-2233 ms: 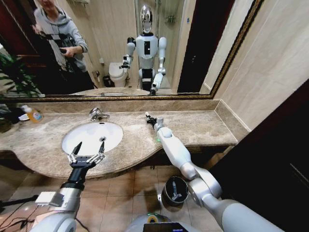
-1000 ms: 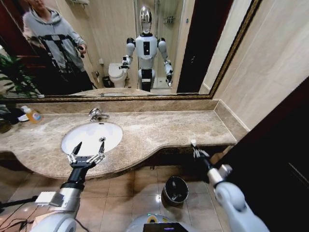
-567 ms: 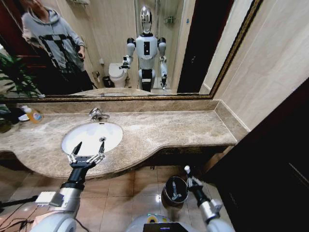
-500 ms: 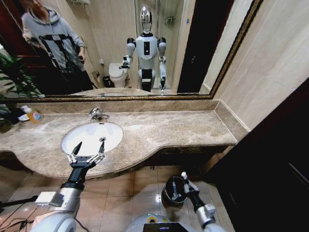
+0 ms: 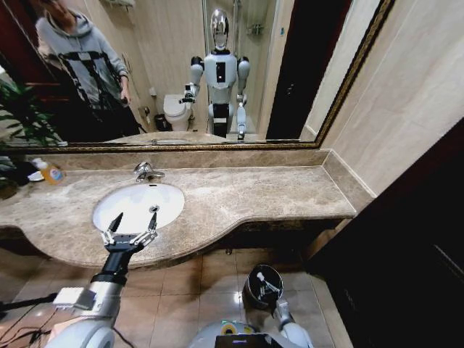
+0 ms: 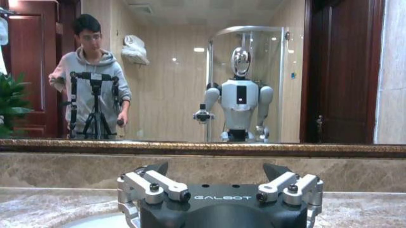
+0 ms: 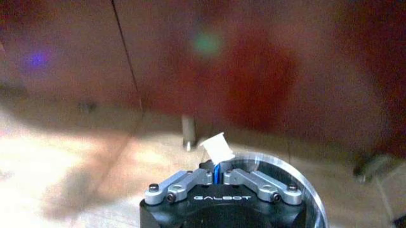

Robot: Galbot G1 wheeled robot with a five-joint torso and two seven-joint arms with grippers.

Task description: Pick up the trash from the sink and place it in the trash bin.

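The sink (image 5: pixel 171 194) is a white oval basin set in the marble counter, and I see no trash lying in it. My left gripper (image 5: pixel 136 219) hangs open over the basin's front edge, holding nothing; the left wrist view has it (image 6: pixel 216 169) facing the mirror. Down on the floor, my right gripper (image 5: pixel 267 288) is over the trash bin (image 5: pixel 251 278), a small dark pail with a shiny rim (image 7: pixel 303 178). In the right wrist view this gripper (image 7: pixel 217 175) is shut on a piece of trash (image 7: pixel 217 146), a thin white-and-blue item sticking out between the fingers.
A chrome faucet (image 5: pixel 145 171) stands behind the basin, and an orange soap bottle (image 5: pixel 49 172) is at the counter's far left. The beige counter (image 5: pixel 275 190) runs right to the wall. A dark panel (image 5: pixel 406 254) closes the right side beside the bin. The floor is tiled.
My right arm has swung off the counter and come down to the floor, ending over the trash bin. The left arm has stayed still over the sink.
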